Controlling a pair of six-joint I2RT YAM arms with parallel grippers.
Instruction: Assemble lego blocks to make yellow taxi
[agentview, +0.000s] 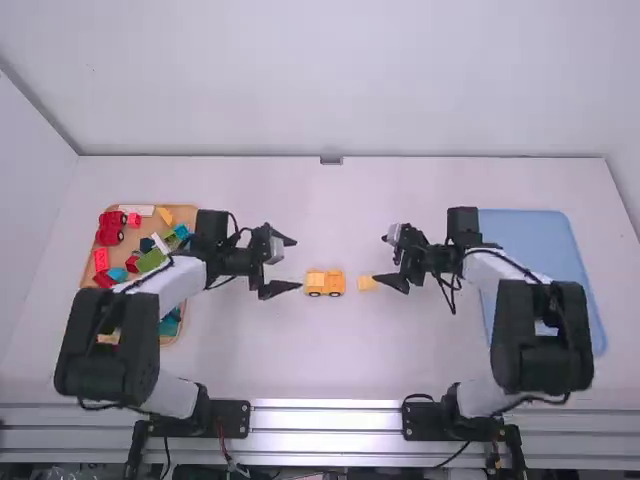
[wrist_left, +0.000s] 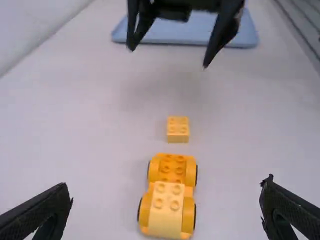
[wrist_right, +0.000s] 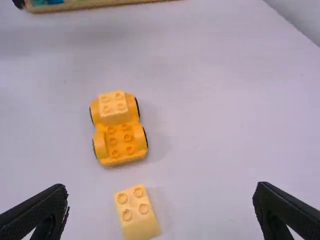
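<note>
Left fingers (wrist_left: 42, 212) and right fingers (wrist_right: 40, 212): both pairs apart, empty. Between them on the table (agentview: 330, 360): one wheeled base (wrist_right: 120, 140), one mounted block (wrist_right: 114, 106), one loose block (agentview: 367, 283) at the base's three o'clock. Judged step: body assembly; next move, grip and seat the loose block.

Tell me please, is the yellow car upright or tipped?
Upright: the car stands on its wheels, with its studs facing up.
</note>
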